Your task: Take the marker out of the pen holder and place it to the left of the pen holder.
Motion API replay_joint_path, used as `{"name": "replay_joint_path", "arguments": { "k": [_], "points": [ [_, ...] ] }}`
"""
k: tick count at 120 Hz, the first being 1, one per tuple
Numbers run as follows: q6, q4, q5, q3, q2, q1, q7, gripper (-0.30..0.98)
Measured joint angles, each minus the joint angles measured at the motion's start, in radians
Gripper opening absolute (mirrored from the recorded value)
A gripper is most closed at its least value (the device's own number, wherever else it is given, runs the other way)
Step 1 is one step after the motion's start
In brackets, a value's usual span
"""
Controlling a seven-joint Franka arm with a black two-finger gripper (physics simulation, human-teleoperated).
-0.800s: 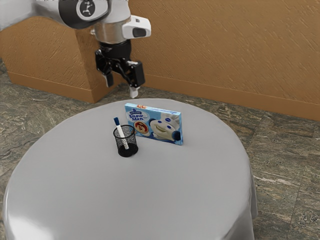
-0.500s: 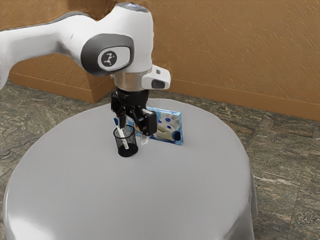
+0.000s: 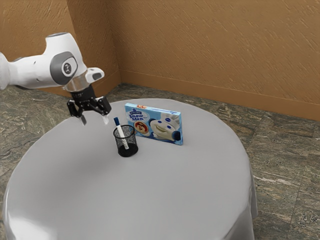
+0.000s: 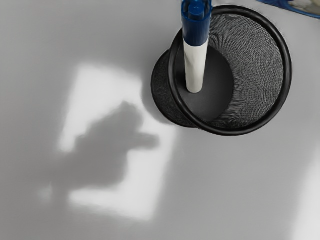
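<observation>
My gripper [image 3: 95, 120] hangs open above the table's far-left part in the exterior view, to the exterior view's left of the pen holder and higher than it, with nothing between its fingers. The black mesh pen holder [image 3: 128, 148] stands upright on the table. Inside it leans the white marker [image 3: 121, 133], its blue cap poking out over the rim. From above, the wrist view has the round pen holder [image 4: 255, 75] and the marker [image 4: 196, 65], cap toward the camera and lower end down inside the cup.
A blue snowman cookie box [image 3: 155, 126] stands on edge just behind the pen holder; its corner [image 4: 295, 6] shows in the wrist view. The round table [image 3: 150, 195] has a grey cloth. My hand's shadow falls on it.
Since half a second ago, my hand has moved from above the pen holder and box toward the exterior view's left. The marker, pen holder and box have stayed put.
</observation>
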Motion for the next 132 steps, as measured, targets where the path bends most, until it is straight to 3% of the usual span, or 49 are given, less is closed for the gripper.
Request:
{"name": "replay_joint_path", "arguments": {
  "k": [56,83,132],
  "points": [
    [0.046,0.237,-0.051,0.000,0.252,-0.018,0.074,0.69],
    [-0.044,0.396,-0.068,0.043,0.384,-0.026,0.103,0.69],
    [-0.115,0.468,-0.072,0.053,0.422,-0.034,0.136,0.69]
  ]
}}
